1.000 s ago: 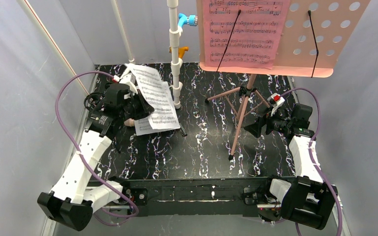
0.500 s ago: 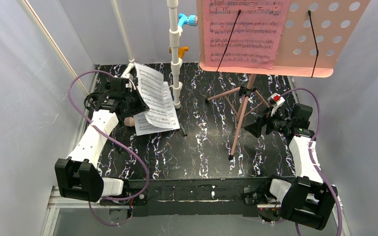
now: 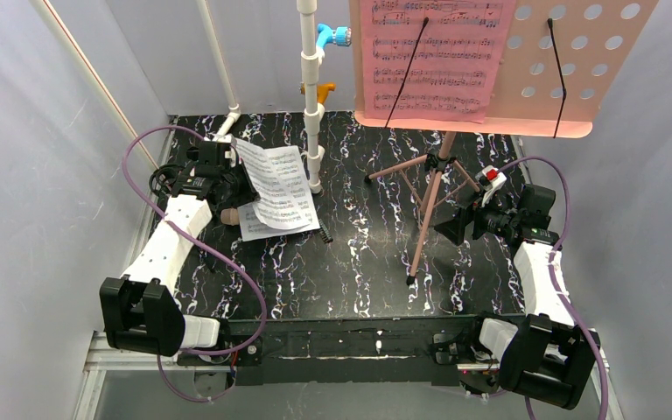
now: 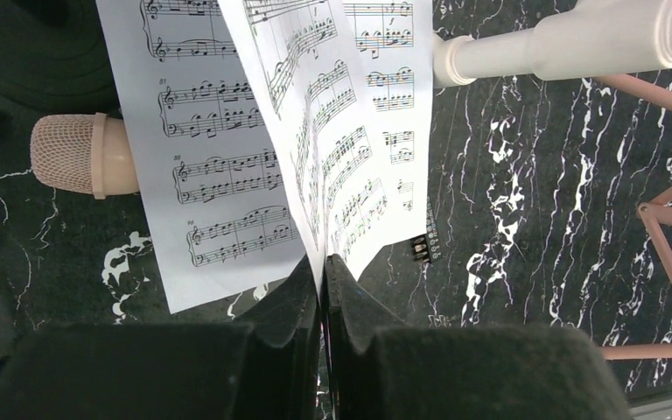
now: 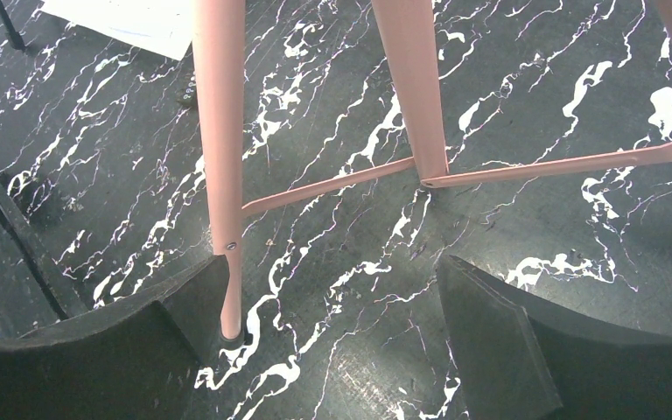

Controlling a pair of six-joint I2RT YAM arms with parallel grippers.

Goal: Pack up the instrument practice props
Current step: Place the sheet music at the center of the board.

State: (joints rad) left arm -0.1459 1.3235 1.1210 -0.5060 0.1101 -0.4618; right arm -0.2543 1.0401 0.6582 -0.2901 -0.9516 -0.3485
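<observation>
Between the left fingers (image 4: 297, 297) curls a white sheet-music page (image 4: 359, 149), black-staved.

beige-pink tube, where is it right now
Top view, left side of the table: the beige-pink tube lies flat, its end poking out from under the white sheet-music pages, just beside the left gripper.

Left tool (image 4: 322, 267) pinched closed — right tool (image 5: 332, 302) splayed.

Likely lab: white-walled robot enclosure (image 3: 44, 201)
</observation>
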